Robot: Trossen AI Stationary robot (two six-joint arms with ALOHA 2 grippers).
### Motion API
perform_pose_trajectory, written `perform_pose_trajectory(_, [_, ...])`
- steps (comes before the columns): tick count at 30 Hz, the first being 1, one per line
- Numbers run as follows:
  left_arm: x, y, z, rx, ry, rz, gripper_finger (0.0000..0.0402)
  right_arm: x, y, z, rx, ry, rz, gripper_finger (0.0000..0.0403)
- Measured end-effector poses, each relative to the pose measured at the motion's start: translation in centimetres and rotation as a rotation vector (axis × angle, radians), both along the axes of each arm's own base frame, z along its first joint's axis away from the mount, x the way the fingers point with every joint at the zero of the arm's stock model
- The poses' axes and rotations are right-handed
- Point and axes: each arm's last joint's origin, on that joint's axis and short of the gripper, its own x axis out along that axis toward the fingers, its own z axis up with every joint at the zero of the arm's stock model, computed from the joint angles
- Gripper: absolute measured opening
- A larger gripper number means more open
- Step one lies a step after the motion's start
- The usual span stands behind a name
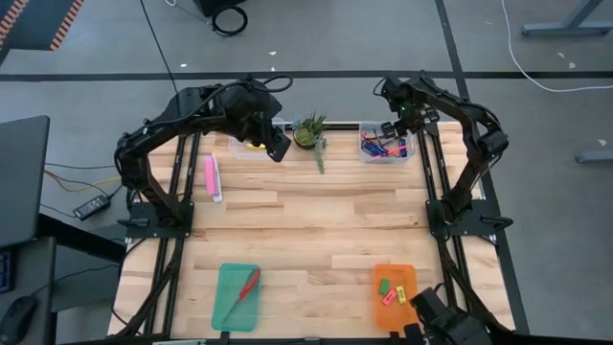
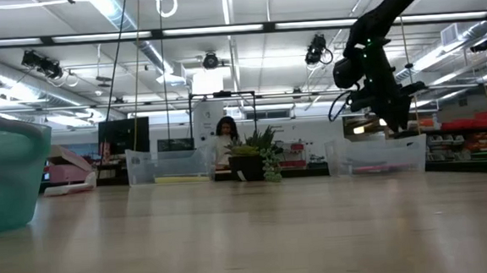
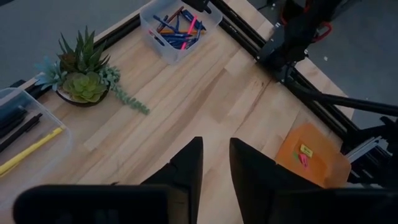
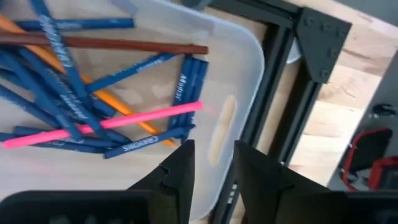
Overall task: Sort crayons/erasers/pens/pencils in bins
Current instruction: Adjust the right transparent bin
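High view: four bins are counted on the table — two clear tubs at the far edge, a teal tray and an orange tray at the near edge. Many blue crayons are piled in the right tub. Three erasers are seen on the orange tray. One yellow pencil and dark ones are kept in the left tub. The left end effector is held slightly parted and empty above the table; the right end effector, also slightly parted, is held empty over its tub.
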Motion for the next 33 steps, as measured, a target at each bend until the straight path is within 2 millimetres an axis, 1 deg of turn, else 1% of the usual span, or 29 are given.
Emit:
perform_pose_trajectory(2, [0.0, 0.0, 0.0, -0.001, 0.004, -0.001, 0.0085, 0.1, -0.1, -0.3, 0.001, 0.011, 0.001, 0.0117])
perform_pose_trajectory(6, [-0.1, 0.0, -0.1, -0.001, 0.014, -0.002, 0.0089, 0.4, -0.1, -0.2, -0.02, 0.011, 0.002, 0.0117])
perform_pose_trajectory(10, [-0.1, 0.0, -0.1, 0.021, 0.022, -0.025, 0.0093, 0.6, -0.3, 0.3, -0.068, 0.039, 0.015, 0.0117])
perform_pose_trajectory(12, [-0.1, 0.0, -0.1, 0.03, 0.025, -0.034, 0.0093, 0.9, -0.6, 0.4, -0.082, -0.017, 0.006, 0.0117])
perform_pose_trajectory(14, [-0.1, 0.0, -0.1, 0.033, 0.026, -0.036, 0.0094, 1.4, -1.0, 0.5, -0.081, -0.134, -0.027, 0.0117])
perform_pose_trajectory(16, [-0.1, 0.0, -0.1, 0.034, 0.026, -0.038, 0.0094, 2.2, -0.9, 0.6, -0.067, -0.237, -0.086, 0.0117])
perform_pose_trajectory(18, [-0.1, 0.0, -0.1, 0.035, 0.026, -0.038, 0.0094, 3.3, -0.3, 0.4, -0.041, -0.281, -0.123, 0.0117])
perform_pose_trajectory(22, [-0.1, 0.0, -0.1, 0.035, 0.026, -0.038, 0.0093, 6.3, 0.9, -0.4, -0.044, -0.308, -0.049, 0.0117])
perform_pose_trajectory(25, [-0.1, 0.0, -0.1, 0.035, 0.026, -0.037, 0.009, 8.4, 1.6, -0.9, -0.064, -0.348, -0.027, 0.0117])
perform_pose_trajectory(27, [-0.1, 0.0, -0.1, 0.034, 0.026, -0.038, 0.009, 9.2, 1.9, -1.6, -0.054, -0.348, -0.045, 0.0117])
perform_pose_trajectory(33, [-0.1, 0.0, -0.1, 0.027, 0.025, -0.031, 0.0095, 10.3, 1.8, -3.2, -0.015, -0.348, -0.075, 0.0117])
